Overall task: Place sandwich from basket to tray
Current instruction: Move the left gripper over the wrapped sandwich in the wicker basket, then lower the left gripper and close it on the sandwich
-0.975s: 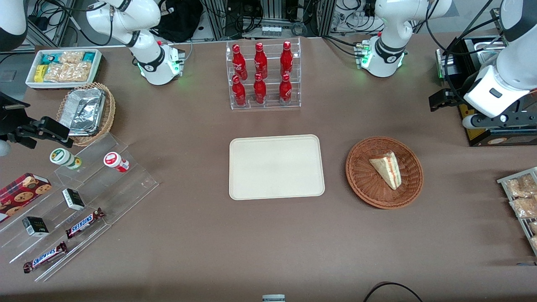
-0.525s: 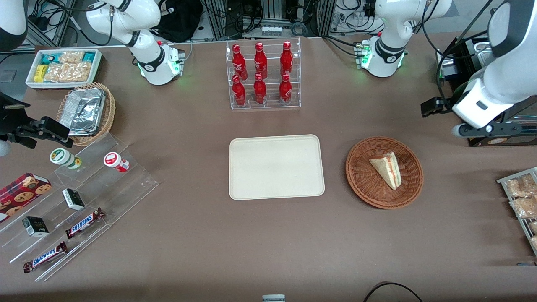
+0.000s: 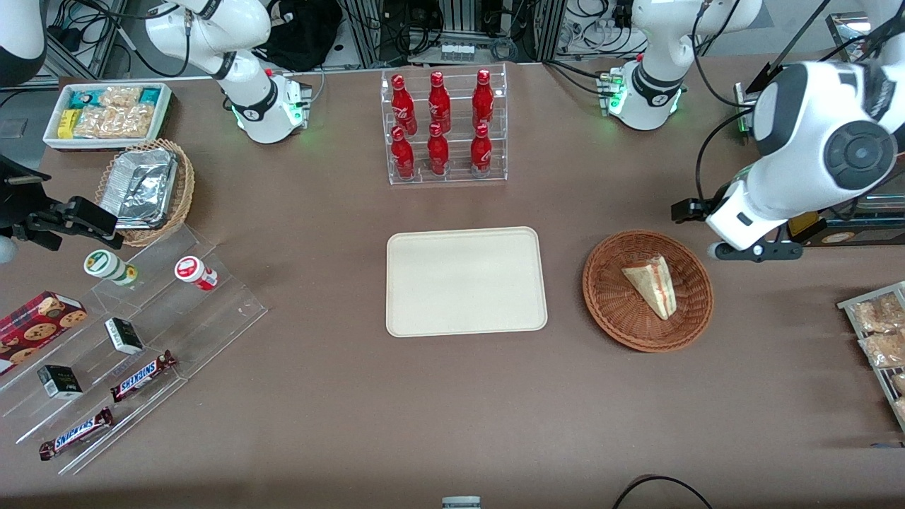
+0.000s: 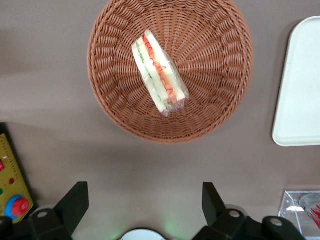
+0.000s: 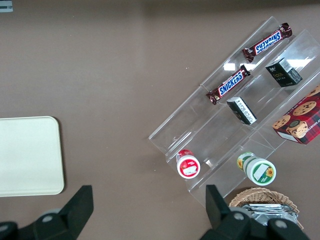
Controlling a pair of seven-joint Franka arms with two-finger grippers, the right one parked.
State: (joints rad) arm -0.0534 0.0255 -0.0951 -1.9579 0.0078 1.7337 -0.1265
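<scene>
The sandwich (image 3: 651, 285) lies in the basket (image 3: 609, 305), resting on the woven floor a little toward the working arm's end of the bowl, with its filling edge turned up and its point aimed toward the front camera. Taking the basket as the landmark and going across the front view: the tray (image 3: 466, 281) sits flat on the table beside the basket, toward the parked arm's end, near it but not touching; then the basket with its wedge; then the gripper (image 3: 735, 249), which hangs above the table just beside the basket's rim, on the side toward the working arm's end and a little farther from the front camera than the sandwich.

The wedge looks light and soft: pale bread that will crush under a hard squeeze, and clear wrap (image 4: 172, 102) that is probably slick. The safest hold is likely across the two flat bread faces near the thick middle, with gentle pressure, not at the thin point or the loose wrap at the tip.

In the left wrist view the gripper (image 4: 142, 202) has its two fingers (image 4: 75, 202) spread wide, well apart from each other, with nothing between them and touching nothing; the basket (image 4: 115, 107) and sandwich (image 4: 157, 72) lie ahead of the fingertips, not yet between them.
</scene>
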